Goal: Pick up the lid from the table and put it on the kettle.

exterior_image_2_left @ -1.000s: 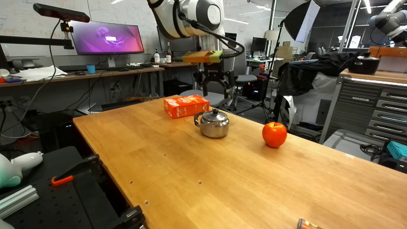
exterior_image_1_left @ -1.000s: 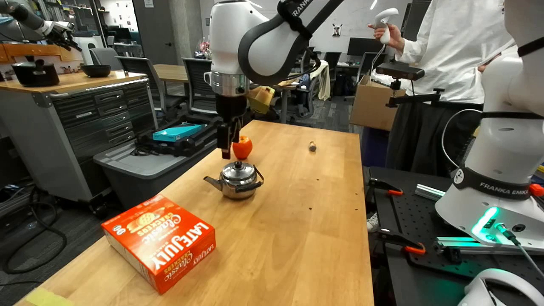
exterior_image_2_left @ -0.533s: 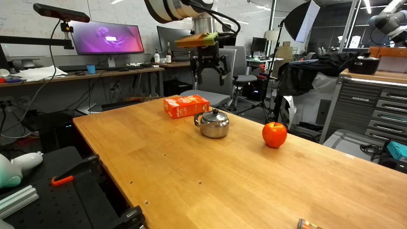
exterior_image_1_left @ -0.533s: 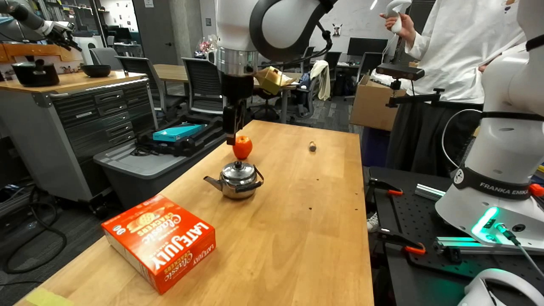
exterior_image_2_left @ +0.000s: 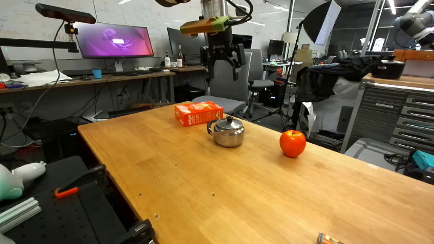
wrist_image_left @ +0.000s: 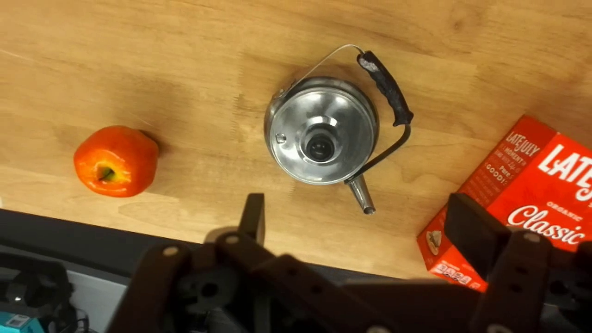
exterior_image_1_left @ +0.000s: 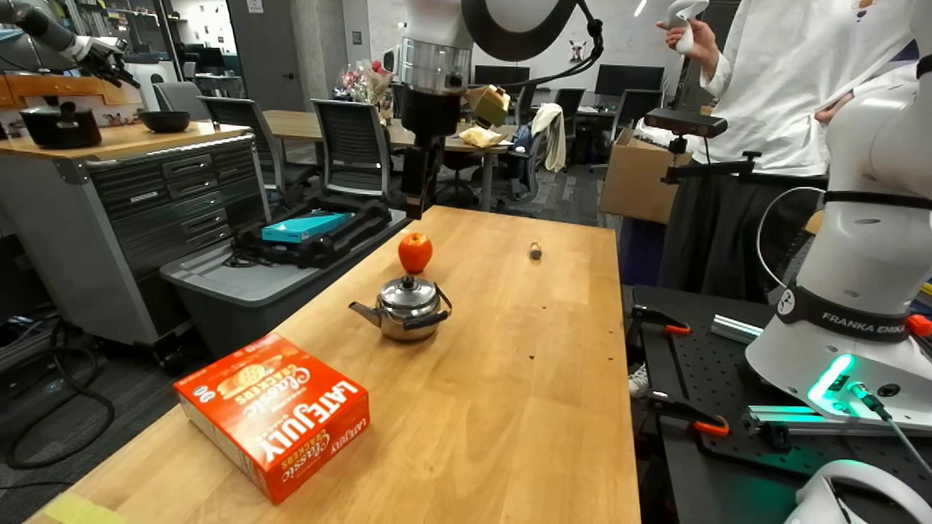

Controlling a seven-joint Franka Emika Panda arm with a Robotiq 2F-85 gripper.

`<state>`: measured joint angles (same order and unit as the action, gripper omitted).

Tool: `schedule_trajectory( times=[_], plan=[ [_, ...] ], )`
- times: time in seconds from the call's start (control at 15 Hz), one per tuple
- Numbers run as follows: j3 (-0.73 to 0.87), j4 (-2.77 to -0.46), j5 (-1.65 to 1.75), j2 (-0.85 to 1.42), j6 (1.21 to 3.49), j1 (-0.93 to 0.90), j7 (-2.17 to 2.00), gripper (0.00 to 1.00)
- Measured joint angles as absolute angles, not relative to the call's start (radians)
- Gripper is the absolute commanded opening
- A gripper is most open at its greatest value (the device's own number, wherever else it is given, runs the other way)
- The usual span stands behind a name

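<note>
Lid [wrist_image_left: 322, 115] on kettle [exterior_image_2_left: 230, 138]: The placing step appears finished, the dark knob [wrist_image_left: 320, 148] uppermost, leaving what looks like only a retreat.
Next for the gripper [exterior_image_2_left: 222, 76]: It would need just to rise and swing clear, touching nothing.
Gripper's jaws: Wide apart, nothing held, high over the table [exterior_image_2_left: 257, 189].
Lid's place: Atop the kettle, it lies well below the gripper and, in the wrist view, out past the fingertips [wrist_image_left: 252, 217], lined up with the gap between them.
Apple [wrist_image_left: 115, 162] and cracker box [wrist_image_left: 536, 189]: Below as well, the apple sits off beyond one finger, the box partly hidden behind the opposite one.
</note>
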<state>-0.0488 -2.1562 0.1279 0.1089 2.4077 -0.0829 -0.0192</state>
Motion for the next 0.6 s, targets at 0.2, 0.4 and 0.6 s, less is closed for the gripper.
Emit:
schedule_trajectory(
  times=[0.2,0.4,0.6],
  plan=[
    [-0.045,-2.168,0.126,0.076,2.377,-0.072,-0.019,1.0],
    [-0.041,-2.168,0.125,0.051,2.338,-0.059,-0.007,1.0],
    [-0.034,-2.161,0.124,0.033,2.319,-0.046,0.006,1.0]
  ],
)
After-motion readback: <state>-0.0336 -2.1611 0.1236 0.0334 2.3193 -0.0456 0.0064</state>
